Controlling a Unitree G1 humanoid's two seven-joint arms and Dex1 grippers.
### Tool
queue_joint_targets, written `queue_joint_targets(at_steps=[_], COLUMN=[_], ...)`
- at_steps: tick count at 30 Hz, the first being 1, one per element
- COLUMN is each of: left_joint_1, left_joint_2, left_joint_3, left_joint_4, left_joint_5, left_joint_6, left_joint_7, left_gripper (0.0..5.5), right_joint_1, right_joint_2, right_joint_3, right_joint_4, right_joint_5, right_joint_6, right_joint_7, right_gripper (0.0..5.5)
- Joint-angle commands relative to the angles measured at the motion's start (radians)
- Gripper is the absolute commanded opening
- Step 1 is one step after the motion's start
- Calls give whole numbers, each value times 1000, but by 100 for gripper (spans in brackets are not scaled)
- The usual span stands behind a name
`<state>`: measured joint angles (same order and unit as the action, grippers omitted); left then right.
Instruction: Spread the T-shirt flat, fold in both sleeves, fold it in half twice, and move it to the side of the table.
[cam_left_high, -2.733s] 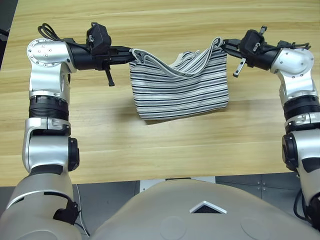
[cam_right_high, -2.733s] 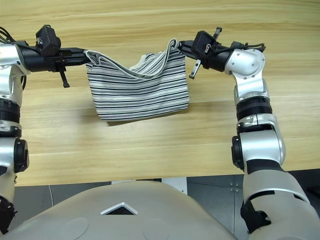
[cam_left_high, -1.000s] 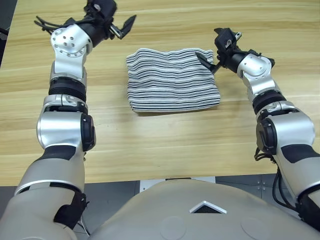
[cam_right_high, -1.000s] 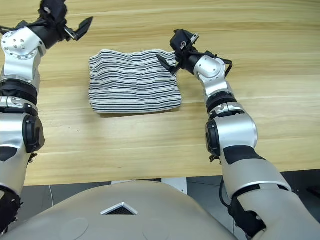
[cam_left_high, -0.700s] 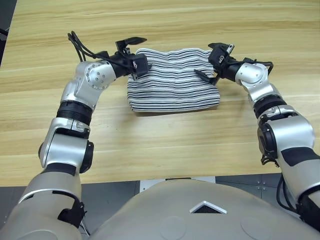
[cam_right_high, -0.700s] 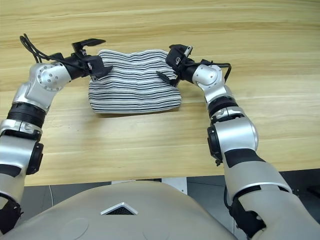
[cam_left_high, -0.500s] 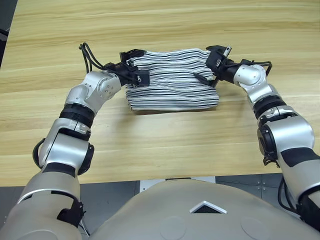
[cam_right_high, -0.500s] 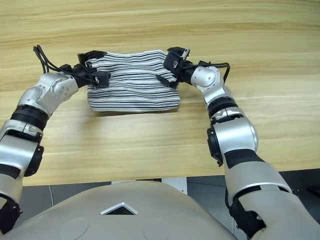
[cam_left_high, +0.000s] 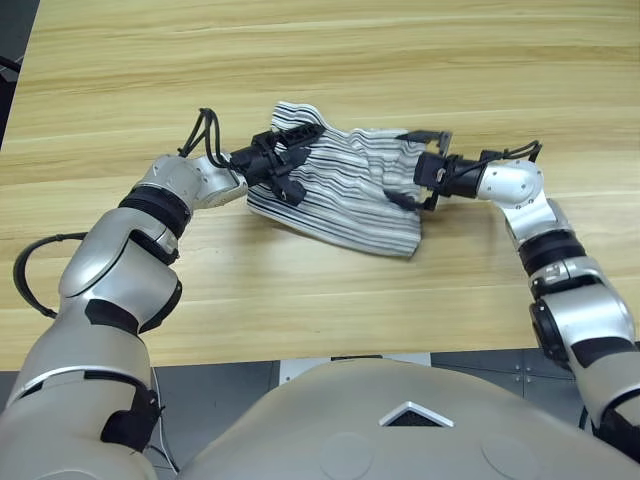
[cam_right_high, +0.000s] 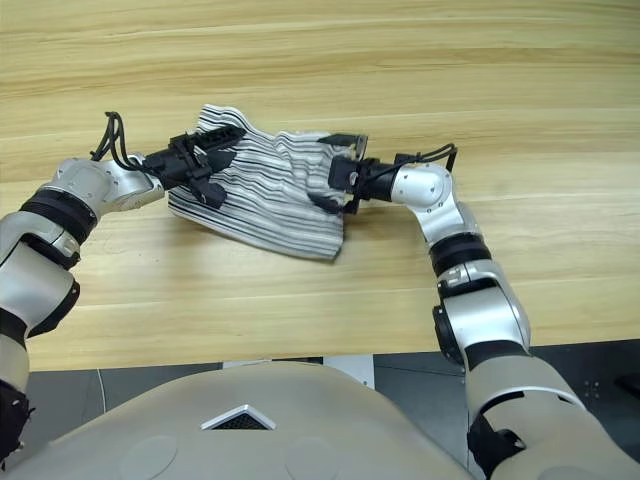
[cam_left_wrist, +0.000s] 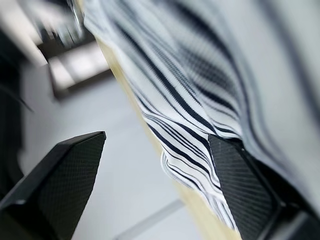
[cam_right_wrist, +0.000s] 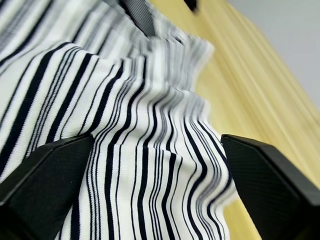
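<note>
Eye views: folded T-shirt (cam_left_high: 345, 200), skewed, on table (cam_left_high: 300, 290) centre; long axis far-left to near-right. Left gripper (cam_left_high: 303, 160) straddles its left edge, right gripper (cam_left_high: 400, 168) its right; both equally near.
Left wrist view: fingers (cam_left_wrist: 60, 180) spread, cloth beside one.
Right wrist view: jaws apart, cloth between, unpinched.

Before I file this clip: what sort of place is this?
Probably a lab or workshop: a broad pale wooden table, plain grey floor below its edge, a folded black-and-white striped T-shirt on it.
</note>
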<state>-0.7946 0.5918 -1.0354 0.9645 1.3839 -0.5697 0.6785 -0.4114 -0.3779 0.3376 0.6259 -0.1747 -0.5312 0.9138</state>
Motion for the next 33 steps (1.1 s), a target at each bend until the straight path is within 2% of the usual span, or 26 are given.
queue_joint_targets(at_steps=[1,4,9,15,16,19,22,26,27,30,33], left_joint_1=[-35,-59,-67,-70,-78,-117,-128,-65,-41,86,181], left_joint_2=[20,25,19,-7,-5,68,134,207,212,256,309], left_joint_3=[-145,-185,-225,-240,-232,-86,46,172,204,250,249], left_joint_4=[-43,-39,5,57,42,-115,-228,-364,-361,-376,-439], left_joint_5=[185,244,270,258,242,59,-93,-260,-336,-642,-773], left_joint_6=[69,135,166,202,181,30,-67,-155,-178,-203,-169], left_joint_7=[173,256,321,401,419,385,294,110,16,-411,-684], left_gripper=[384,384,384,384,384,384,384,384,384,384,384], right_joint_1=[155,221,271,256,251,223,185,140,137,140,137], right_joint_2=[-56,-60,19,73,69,23,-14,-12,-11,-14,-10], right_joint_3=[64,99,116,106,91,11,-43,-52,-49,-20,1], right_joint_4=[-356,-550,-712,-772,-783,-855,-860,-781,-762,-717,-647], right_joint_5=[37,47,-3,73,98,237,313,306,300,258,215], right_joint_6=[218,366,610,682,689,770,815,783,768,707,643], right_joint_7=[112,130,-6,-49,-40,35,69,41,36,19,-4], right_gripper=[473,473,473,473,473,473,473,473,473,473,473])
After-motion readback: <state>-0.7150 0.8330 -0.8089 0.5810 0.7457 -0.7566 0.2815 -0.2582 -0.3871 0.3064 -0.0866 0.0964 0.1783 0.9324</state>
